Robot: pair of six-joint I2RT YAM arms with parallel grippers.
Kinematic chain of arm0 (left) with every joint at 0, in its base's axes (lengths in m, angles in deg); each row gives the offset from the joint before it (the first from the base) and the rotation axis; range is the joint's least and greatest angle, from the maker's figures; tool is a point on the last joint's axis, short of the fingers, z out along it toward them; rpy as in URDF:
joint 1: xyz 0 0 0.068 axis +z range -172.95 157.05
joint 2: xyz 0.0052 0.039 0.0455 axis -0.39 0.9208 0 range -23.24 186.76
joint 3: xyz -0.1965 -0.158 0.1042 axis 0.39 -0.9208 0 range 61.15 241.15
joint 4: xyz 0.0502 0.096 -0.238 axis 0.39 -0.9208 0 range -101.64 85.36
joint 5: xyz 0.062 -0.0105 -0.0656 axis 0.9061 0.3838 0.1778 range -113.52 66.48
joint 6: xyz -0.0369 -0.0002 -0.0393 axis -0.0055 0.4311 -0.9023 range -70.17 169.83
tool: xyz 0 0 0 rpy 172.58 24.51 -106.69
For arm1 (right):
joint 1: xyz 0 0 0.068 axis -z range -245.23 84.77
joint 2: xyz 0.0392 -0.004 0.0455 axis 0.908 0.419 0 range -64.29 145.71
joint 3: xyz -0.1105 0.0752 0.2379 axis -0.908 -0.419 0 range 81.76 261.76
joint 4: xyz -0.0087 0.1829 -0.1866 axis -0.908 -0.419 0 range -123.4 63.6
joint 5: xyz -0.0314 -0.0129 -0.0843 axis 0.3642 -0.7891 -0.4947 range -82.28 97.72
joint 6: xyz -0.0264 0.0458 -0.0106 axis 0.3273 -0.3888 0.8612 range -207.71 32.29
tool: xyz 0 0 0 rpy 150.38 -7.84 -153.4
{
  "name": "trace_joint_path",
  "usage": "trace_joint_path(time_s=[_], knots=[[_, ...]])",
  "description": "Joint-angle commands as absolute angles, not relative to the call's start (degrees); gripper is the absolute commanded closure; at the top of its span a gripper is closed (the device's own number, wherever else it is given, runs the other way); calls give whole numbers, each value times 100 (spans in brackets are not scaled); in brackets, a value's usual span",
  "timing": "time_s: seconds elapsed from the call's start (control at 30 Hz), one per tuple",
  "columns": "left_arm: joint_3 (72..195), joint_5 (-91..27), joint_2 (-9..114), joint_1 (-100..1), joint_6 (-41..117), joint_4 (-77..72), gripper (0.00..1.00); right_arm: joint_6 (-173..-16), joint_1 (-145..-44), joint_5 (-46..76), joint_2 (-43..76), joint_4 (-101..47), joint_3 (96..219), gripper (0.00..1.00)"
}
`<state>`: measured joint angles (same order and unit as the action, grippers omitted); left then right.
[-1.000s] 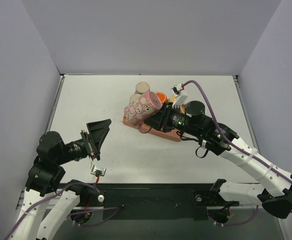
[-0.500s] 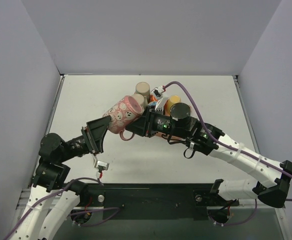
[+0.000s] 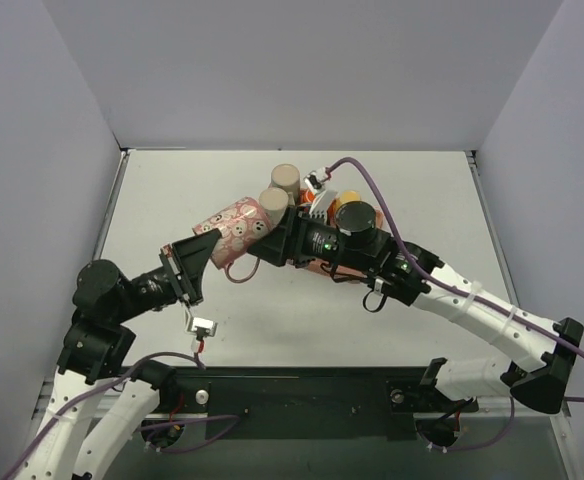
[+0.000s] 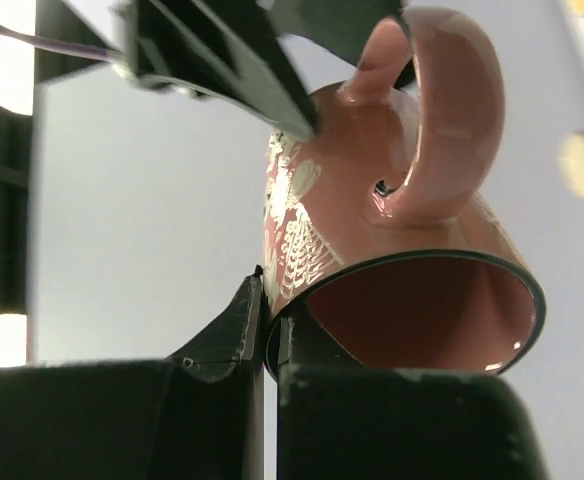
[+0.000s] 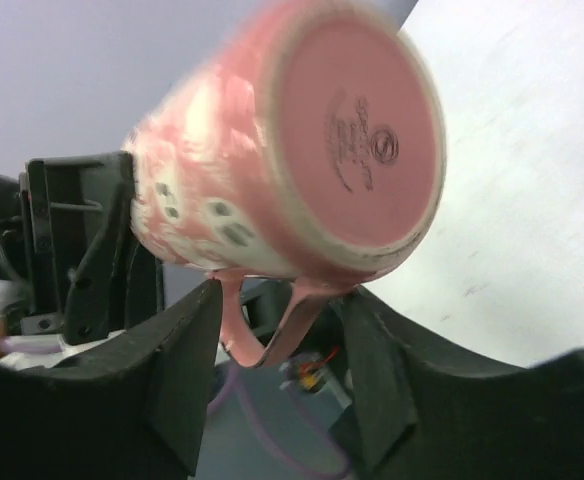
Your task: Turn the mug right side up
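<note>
Pink ceramic with a pale pattern: that is your mug (image 3: pixel 234 228), and it is off the tabletop (image 3: pixel 172 195), hanging on its side between the two arms, left of the middle and roughly midway between the near and far edges. Its mouth faces your left gripper (image 3: pixel 200 250) and its base faces your right gripper (image 3: pixel 272 238). In the overhead view the handle (image 3: pixel 238 270) loops out on the side toward the near edge.

From the left wrist you see the left gripper (image 4: pixel 270 320) clenched on the mug (image 4: pixel 372 220). Its two dark fingers (image 4: pixel 222 340) are pressed nearly together, with the wall of the rim (image 4: pixel 422 262) pinched in the thin slot between them. The dark interior opens toward the camera and the handle (image 4: pixel 442 110) arches beyond it.

From the right wrist you look at the flat stamped base (image 5: pixel 357 140) of the mug (image 5: pixel 302 170). The right gripper (image 5: pixel 280 295) stands released, with its fingers (image 5: pixel 177 380) spread on either side of the handle (image 5: pixel 272 330). You cannot tell whether either finger touches the handle.

Near the far edge, about centre, two beige cylinders (image 3: pixel 285 178) (image 3: pixel 272 204) stand just beside each other. The nearer one is right by the mug's base. An orange object (image 3: pixel 348 200) shows just past the right arm.
</note>
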<state>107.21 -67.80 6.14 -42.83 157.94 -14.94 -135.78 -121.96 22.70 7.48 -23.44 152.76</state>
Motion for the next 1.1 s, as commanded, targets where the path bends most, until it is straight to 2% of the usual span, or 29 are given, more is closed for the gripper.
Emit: trace_joint_path(time_s=[0.0,0.07,0.17,0.3,0.43,0.6,0.77,1.07], knots=[[11484,-5241,1023,-4282,15505,-3711,100,-12964,-11797,1319,226,-2164,15209,45],[11783,-4223,1366,-4282,14925,-4152,100,-12710,-11603,941,-20,-2462,15033,28],[12414,-2988,2137,-4291,13339,-4593,100,-12079,-11374,38,-337,-3183,14944,26],[13566,-1449,3562,-4186,11501,-6338,100,-11348,-11339,-957,-540,-3975,14803,25],[14463,-1604,4845,-3597,9980,-7484,100,-11118,-11286,-1241,-724,-4090,14496,24],[15254,-2350,6355,-1782,8632,-7987,100,-10986,-11277,-1188,-848,-4090,14170,24],[15554,-3045,7202,-329,8331,-8014,100,-10775,-11242,-1074,-743,-4047,14047,23],[15230,-2951,7792,561,8779,-7479,100,-10538,-11190,-898,-233,-3792,13942,23]])
